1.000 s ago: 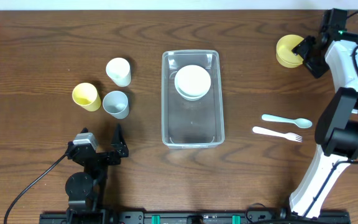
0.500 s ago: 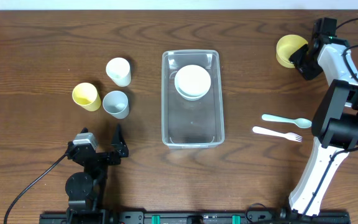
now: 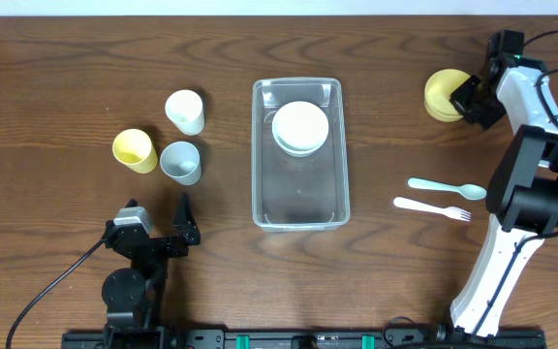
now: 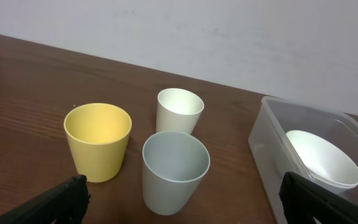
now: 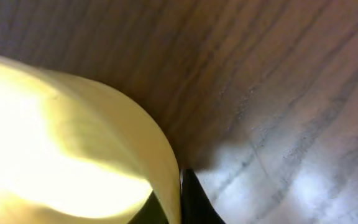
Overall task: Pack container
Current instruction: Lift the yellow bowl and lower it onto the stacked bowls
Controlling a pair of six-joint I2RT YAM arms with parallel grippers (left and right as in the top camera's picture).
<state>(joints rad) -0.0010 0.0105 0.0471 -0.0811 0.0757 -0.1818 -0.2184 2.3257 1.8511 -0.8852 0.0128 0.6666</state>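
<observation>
Right claw (image 3: 466, 95) grips the yellow bowl (image 3: 443, 92), fingers pinching its wall. Left claw (image 3: 158, 221) stands spread wide, holding nothing. Clear container (image 3: 299, 199) lies on the tabletop (image 3: 66, 78) well to the left of the right claw, a white bowl (image 3: 300, 127) inside its far end. Yellow cup (image 3: 135, 150), pale-blue cup (image 3: 181, 162) and white cup (image 3: 185, 111) stand just ahead of the left claw.

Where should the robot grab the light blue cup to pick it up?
Probably by the rim on the side facing the left arm, coming straight down with one finger inside and one outside. The blue cup stands upright with its mouth open. The yellow cup and white cup crowd its other sides.
</observation>
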